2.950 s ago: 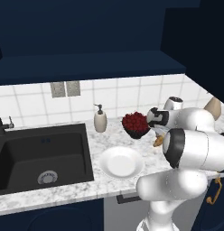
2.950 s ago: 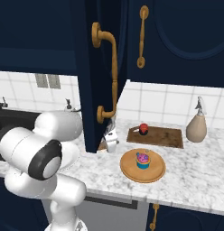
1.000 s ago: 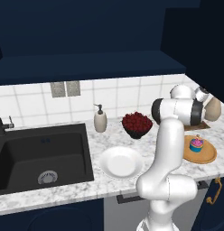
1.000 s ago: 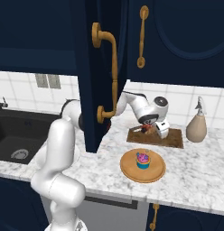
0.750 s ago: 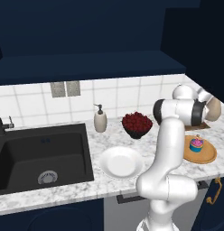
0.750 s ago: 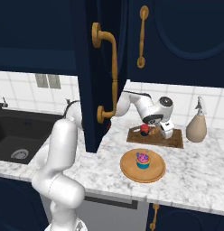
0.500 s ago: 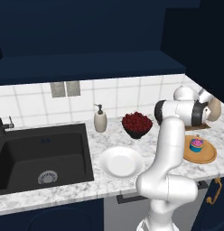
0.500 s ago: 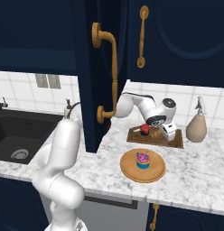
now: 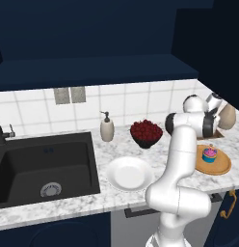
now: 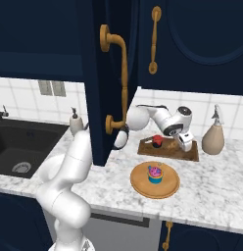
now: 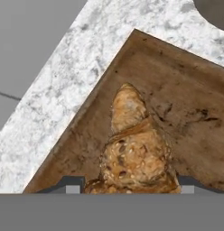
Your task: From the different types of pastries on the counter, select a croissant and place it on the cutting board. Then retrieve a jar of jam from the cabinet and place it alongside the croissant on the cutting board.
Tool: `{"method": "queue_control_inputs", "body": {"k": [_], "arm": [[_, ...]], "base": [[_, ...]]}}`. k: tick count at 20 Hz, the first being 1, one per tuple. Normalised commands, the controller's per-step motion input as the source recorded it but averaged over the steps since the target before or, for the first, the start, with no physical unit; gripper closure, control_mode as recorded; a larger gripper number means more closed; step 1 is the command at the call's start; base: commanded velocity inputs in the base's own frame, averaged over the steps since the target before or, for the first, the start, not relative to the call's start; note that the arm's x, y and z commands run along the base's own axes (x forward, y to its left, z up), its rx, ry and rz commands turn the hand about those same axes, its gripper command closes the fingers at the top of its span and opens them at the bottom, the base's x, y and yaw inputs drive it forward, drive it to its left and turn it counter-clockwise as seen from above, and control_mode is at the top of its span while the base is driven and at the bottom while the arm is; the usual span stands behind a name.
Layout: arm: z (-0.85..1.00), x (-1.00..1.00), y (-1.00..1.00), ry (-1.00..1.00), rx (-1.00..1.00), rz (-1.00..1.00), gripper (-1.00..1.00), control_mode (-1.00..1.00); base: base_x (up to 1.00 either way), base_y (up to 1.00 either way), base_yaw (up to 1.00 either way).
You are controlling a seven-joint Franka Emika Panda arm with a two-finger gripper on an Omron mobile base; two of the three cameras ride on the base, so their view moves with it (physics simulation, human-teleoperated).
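Observation:
My gripper [image 11: 130, 186] is shut on the croissant [image 11: 134, 151], a golden-brown seeded crescent that sits between the two dark fingertips [image 11: 73, 185]. Right under it lies the dark-brown cutting board [image 11: 186, 90], near one corner; I cannot tell whether the pastry touches the wood. In the right base view the gripper [image 10: 186, 145] hangs low over the right half of the cutting board [image 10: 165, 151]. The jar of jam [image 10: 157, 141], with its red cap, stands on the board's left part. The pink cupcake [image 10: 154, 173] rests on a round tan disc [image 10: 143, 185] in front. The navy cabinet [image 10: 202, 39] is above.
An open cabinet door [image 10: 106, 73] with brass handles hangs left of the arm. A tan spray bottle [image 10: 214, 138] stands right of the board. Further left on the marble counter [image 9: 116, 144] are a bowl of red fruit [image 9: 146, 132], a white plate [image 9: 128, 172], a soap dispenser [image 9: 107, 128] and the black sink [image 9: 44, 159].
The arm has stretched out from the base to the cutting board. In the last second the gripper, still holding the croissant, has drifted a little right and down over the board.

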Motion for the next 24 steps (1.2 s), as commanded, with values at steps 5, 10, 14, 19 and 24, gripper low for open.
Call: {"method": "queue_control_inputs", "body": {"k": [5,10,14,19,24], "arm": [[-0.44,-0.20,-0.11,0.04,0.00,0.00,-1.00,-1.00],[-0.05,-0.26,0.00,0.04,0.01,0.00,-1.00,-1.00],[0.36,-0.59,0.06,0.09,0.03,0.00,-1.00,-1.00],[0.02,-0.26,0.28,0.17,0.00,0.00,-1.00,-1.00],[-0.28,-0.34,0.43,-0.03,0.00,-0.01,-1.00,-1.00]], "base": [[0.00,0.00,0.00],[0.00,0.00,0.00],[0.00,0.00,0.00],[0.00,0.00,0.00],[0.00,0.00,0.00]]}}
